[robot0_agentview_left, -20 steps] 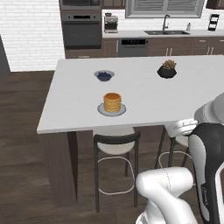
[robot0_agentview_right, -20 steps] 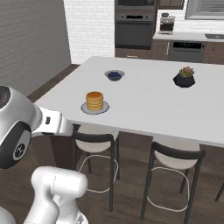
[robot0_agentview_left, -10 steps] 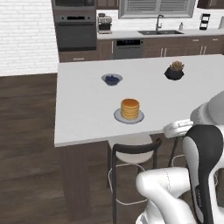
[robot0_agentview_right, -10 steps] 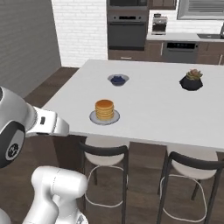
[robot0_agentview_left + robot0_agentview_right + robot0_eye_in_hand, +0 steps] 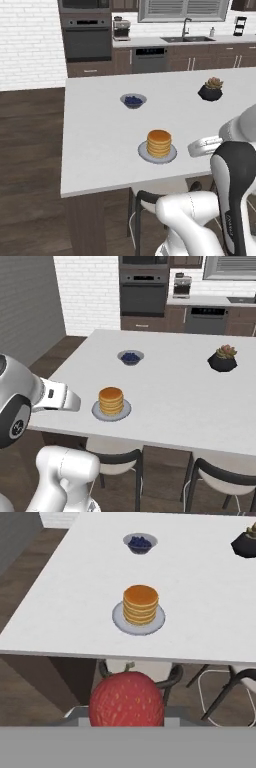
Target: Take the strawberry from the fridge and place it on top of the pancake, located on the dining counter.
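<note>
Our arm rises folded close to the base: a white lower link curves up from below, a dark-jointed elbow bulks at the frame edge, and a short white forearm reaches forward, level, toward the counter [image 5: 100, 150] edge. Our end effector [image 5: 127, 714] sits low in the hand view, short of that edge, clamped on the strawberry [image 5: 127, 700], fingertips hidden behind the fruit.

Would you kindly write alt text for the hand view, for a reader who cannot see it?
A red strawberry fills the bottom centre, close to the camera. Beyond it, a stack of pancakes on a grey plate sits near the front edge of the white dining counter. Farther back are a small bowl of blueberries and a dark potted plant.
</note>
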